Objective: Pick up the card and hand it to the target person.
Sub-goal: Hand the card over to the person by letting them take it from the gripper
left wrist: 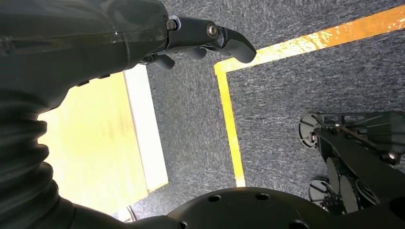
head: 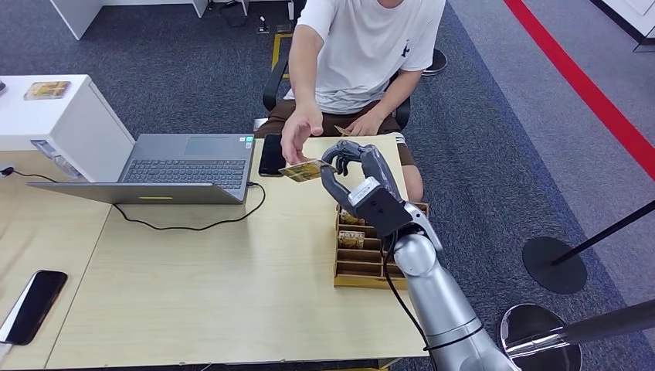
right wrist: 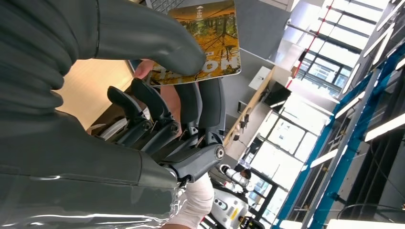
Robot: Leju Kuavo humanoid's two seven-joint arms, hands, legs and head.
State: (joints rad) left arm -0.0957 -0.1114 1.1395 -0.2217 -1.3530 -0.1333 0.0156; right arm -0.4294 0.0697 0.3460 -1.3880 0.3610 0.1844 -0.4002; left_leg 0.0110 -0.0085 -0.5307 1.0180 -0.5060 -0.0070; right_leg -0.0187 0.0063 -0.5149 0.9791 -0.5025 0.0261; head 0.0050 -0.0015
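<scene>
While the right hand (head: 349, 171) pinches the card (head: 303, 170) between thumb and fingers, holding it out over the far edge of the table (head: 216, 286), the person's hand (head: 300, 133) hangs just beyond and above it, fingers reaching down to the card's far end. Whether those fingers already grip it or merely touch it is hard to tell from the head view. That uncertainty is the risk: if the thumb (right wrist: 157, 45) lets go before the person has a firm hold, the card would likely drop onto the table or the phone (head: 271, 154) just beyond the hand. If it holds on too long, the person may tug against the pinch and bend the card. Close behind the hand sits the wooden card tray (head: 363, 263), which a careless retreat could knock. The left hand (left wrist: 210, 40) hangs low over the carpet, fingers curled in and holding nothing.
</scene>
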